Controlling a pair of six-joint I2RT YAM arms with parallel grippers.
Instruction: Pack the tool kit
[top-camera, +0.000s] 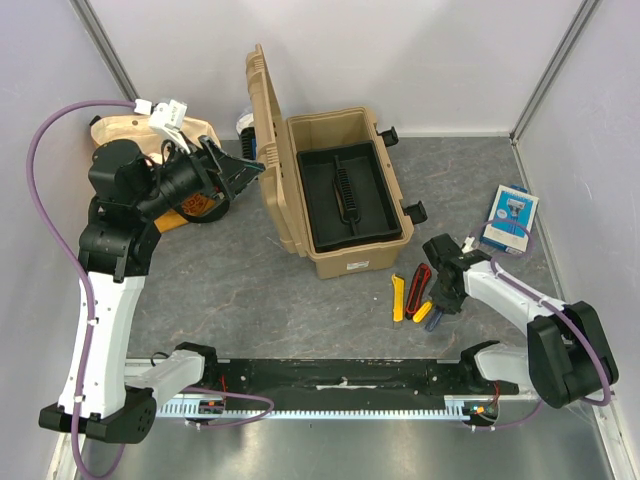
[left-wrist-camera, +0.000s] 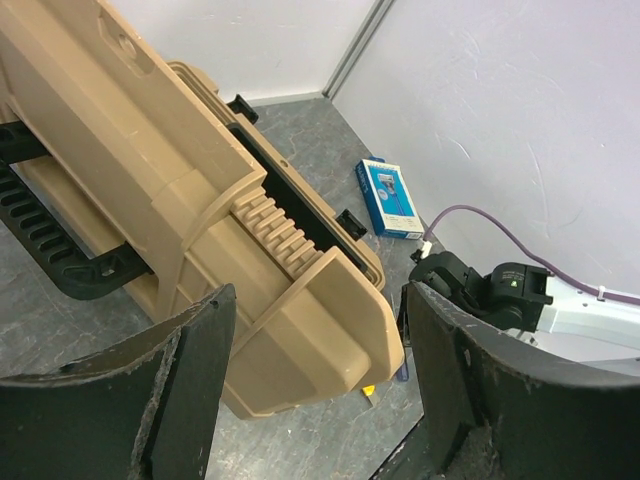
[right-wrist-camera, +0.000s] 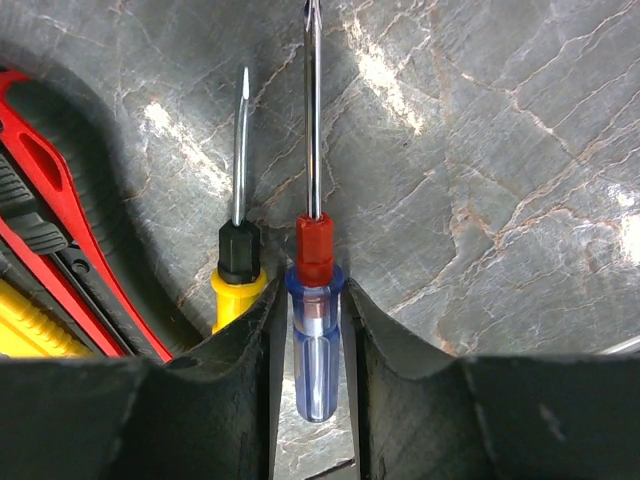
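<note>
The tan toolbox (top-camera: 345, 258) stands open mid-table, its lid (top-camera: 265, 130) upright on the left and the black inner tray (top-camera: 372, 205) inside. My left gripper (top-camera: 245, 168) hangs open just left of the lid; in the left wrist view its jaws (left-wrist-camera: 320, 300) frame the toolbox (left-wrist-camera: 260, 240) without touching it. My right gripper (top-camera: 445, 295) is low at the tools right of the box. It (right-wrist-camera: 310, 310) is closing on the blue screwdriver (right-wrist-camera: 316, 340). A yellow screwdriver (right-wrist-camera: 238, 270), red cutter (right-wrist-camera: 50, 210) and yellow cutter (right-wrist-camera: 25, 325) lie to its left.
A blue-white packet (top-camera: 511, 215) lies at the far right near the wall. A yellowish bag (top-camera: 115, 130) sits behind my left arm at the back left. The yellow cutter (top-camera: 398, 298) and red cutter (top-camera: 421, 280) lie just in front of the box.
</note>
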